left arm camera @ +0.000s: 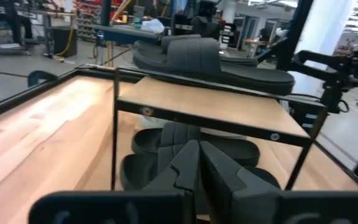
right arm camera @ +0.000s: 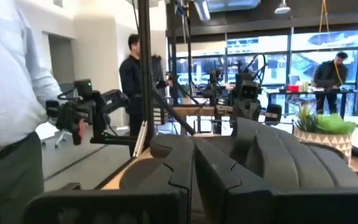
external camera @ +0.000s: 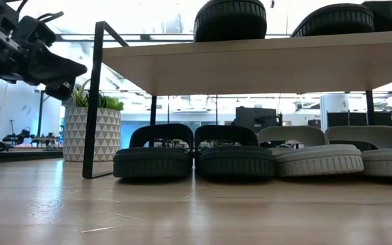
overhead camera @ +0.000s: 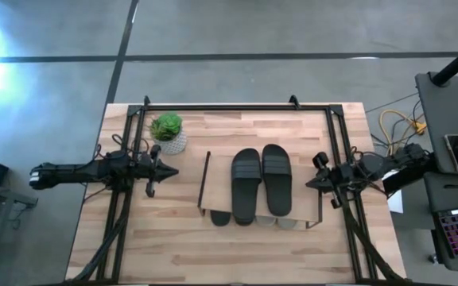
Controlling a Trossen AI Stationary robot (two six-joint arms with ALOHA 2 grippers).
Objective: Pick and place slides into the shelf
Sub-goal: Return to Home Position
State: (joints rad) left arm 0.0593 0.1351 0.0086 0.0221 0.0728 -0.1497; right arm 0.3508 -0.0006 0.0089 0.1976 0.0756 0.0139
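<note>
Flanking the shelf (overhead camera: pixel 217 184), the left end effector (overhead camera: pixel 170 171) and right end effector (overhead camera: pixel 312 183) are closed, empty; slides (overhead camera: pixel 261 181) lie crosswise between them, the right nearer.

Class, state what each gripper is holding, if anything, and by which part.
Nothing is held. The left gripper and right gripper flank the shelf, jaws shut and empty; all slides rest on or under it.

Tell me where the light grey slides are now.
In the low view the light grey slides stand side by side on the table under the shelf, just right of the two dark slides.
</note>
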